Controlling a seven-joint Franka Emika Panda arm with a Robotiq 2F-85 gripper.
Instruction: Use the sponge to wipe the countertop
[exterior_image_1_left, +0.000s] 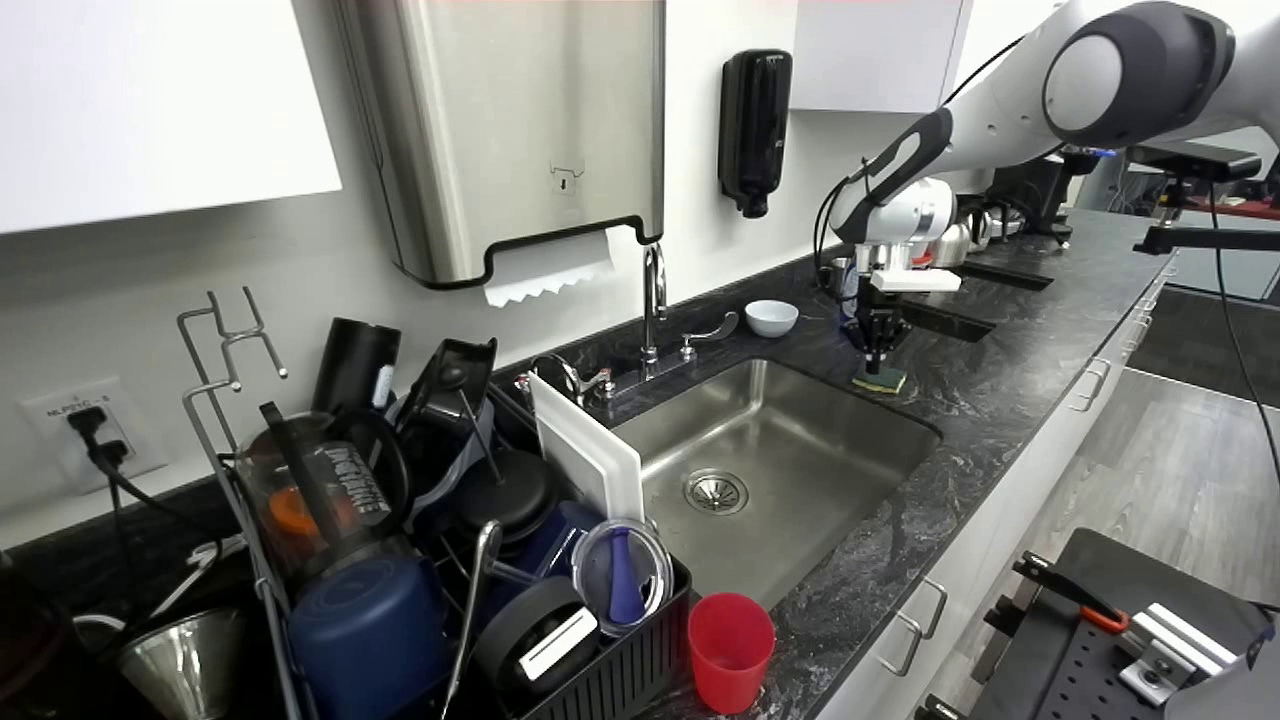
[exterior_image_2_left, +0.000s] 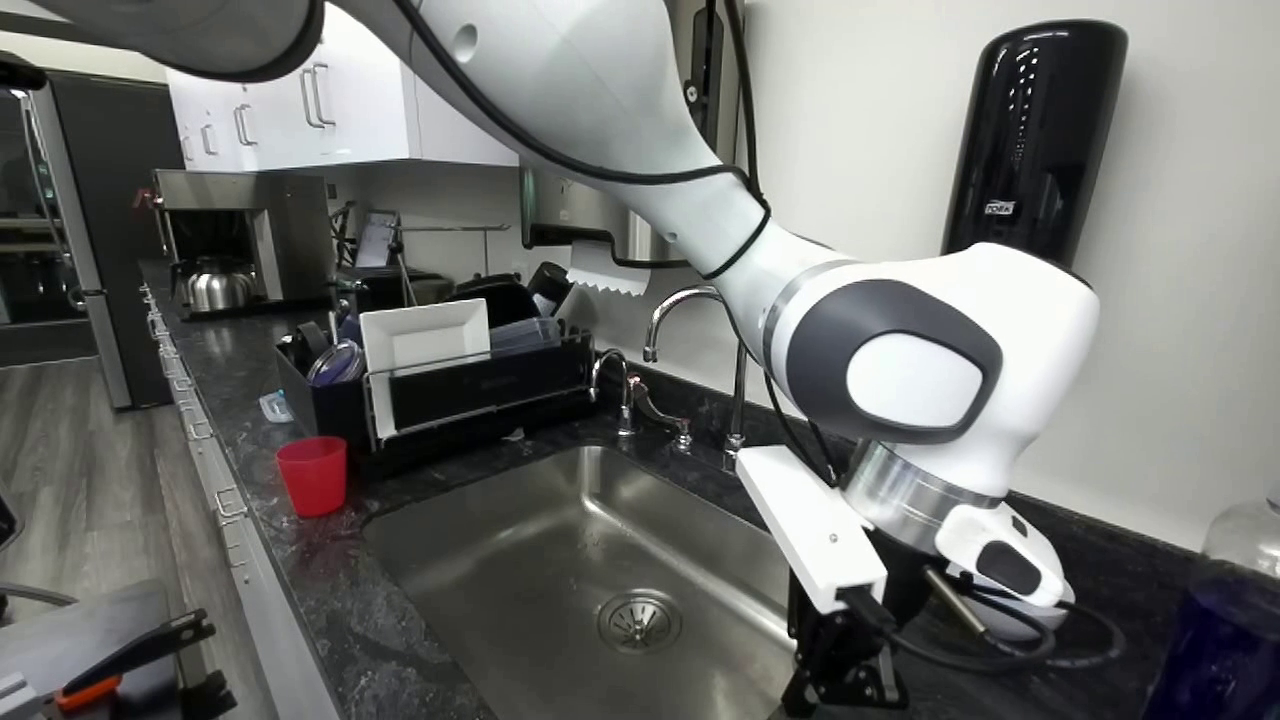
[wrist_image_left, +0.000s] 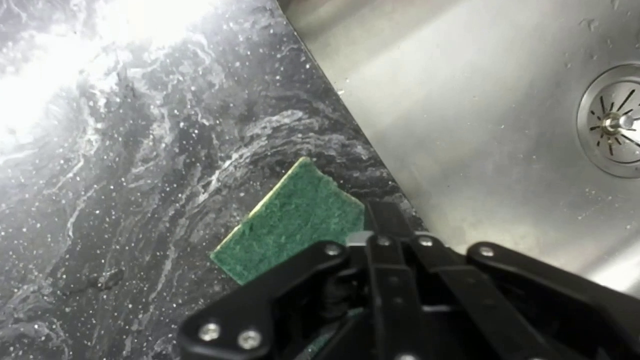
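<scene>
The sponge (wrist_image_left: 300, 215), green on top with a thin yellow edge, lies flat on the dark speckled countertop (wrist_image_left: 150, 175) beside the sink in the wrist view. An exterior view has the sponge (exterior_image_1_left: 884, 381) just past the basin's far corner on the countertop (exterior_image_1_left: 1010, 390). My gripper (exterior_image_1_left: 875, 364) points down, its tips at the sponge. In the wrist view the gripper (wrist_image_left: 390, 217) is shut, its fingertips together at the sponge's edge, and nothing shows between them. Whether the tips press on the sponge or stand just beside it cannot be made out. The arm covers part of the sponge.
The steel sink basin (exterior_image_1_left: 800, 450) lies right beside the sponge. A white bowl (exterior_image_1_left: 771, 318) and the faucet (exterior_image_1_left: 653, 300) stand along the wall. A red cup (exterior_image_2_left: 313, 476) and a loaded dish rack (exterior_image_2_left: 480, 385) are across the sink. A bottle of blue liquid (exterior_image_2_left: 1225, 620) stands near the arm.
</scene>
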